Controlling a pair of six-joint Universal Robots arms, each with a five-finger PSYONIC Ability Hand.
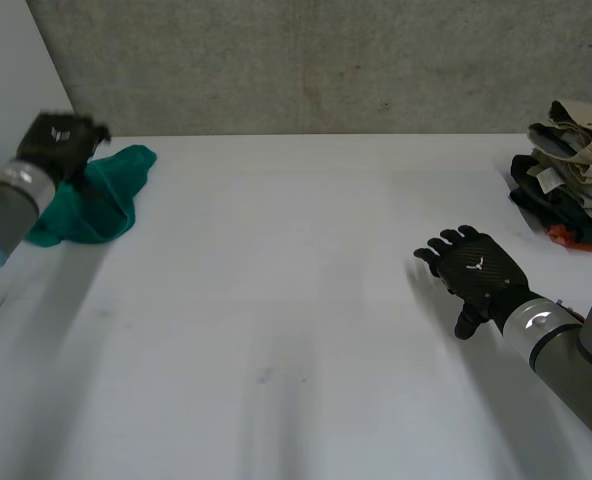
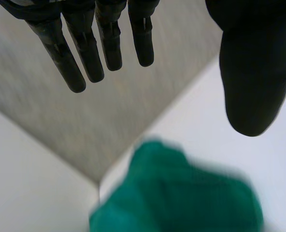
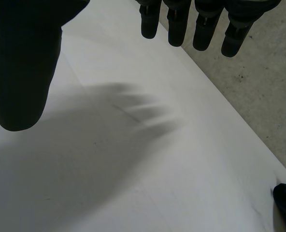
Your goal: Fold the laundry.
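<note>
1. Laundry to be folded, a teal-green cloth, is bunched in a loose heap at the far left corner of the white table, close to the grey wall.
2. The left hand is held over the far left part of that heap. In the left wrist view its fingers are stretched out straight and set well apart from the thumb, and nothing is clasped between them. The cloth is seen under the palm. It is not touched by the hand.
3. The right hand is held palm down above the right part of the table, well apart from the cloth. In the right wrist view its fingers are extended and relaxed, the thumb is spread wide, and nothing is gripped.
4. A pile of folded clothes is stacked at the far right edge of the table. Beige pieces are laid on top, dark ones beneath, and an orange piece shows at the bottom. The pile is near the right hand but is not touched by it.
</note>
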